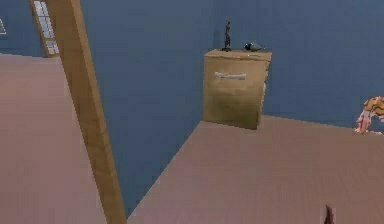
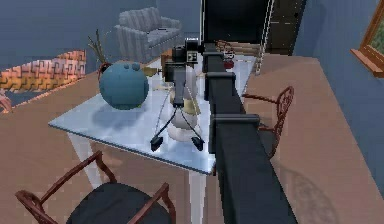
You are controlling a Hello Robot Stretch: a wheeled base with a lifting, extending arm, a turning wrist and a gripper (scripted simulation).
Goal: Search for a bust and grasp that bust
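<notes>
Jaws are hanging at a white shape near the edge of the desk, a chair crowding it; whether they are holding anything, I cannot tell.

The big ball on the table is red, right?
Not quite. The big ball on the table is blue, not red. The arm side view shows it.

White bust on pale table
</notes>
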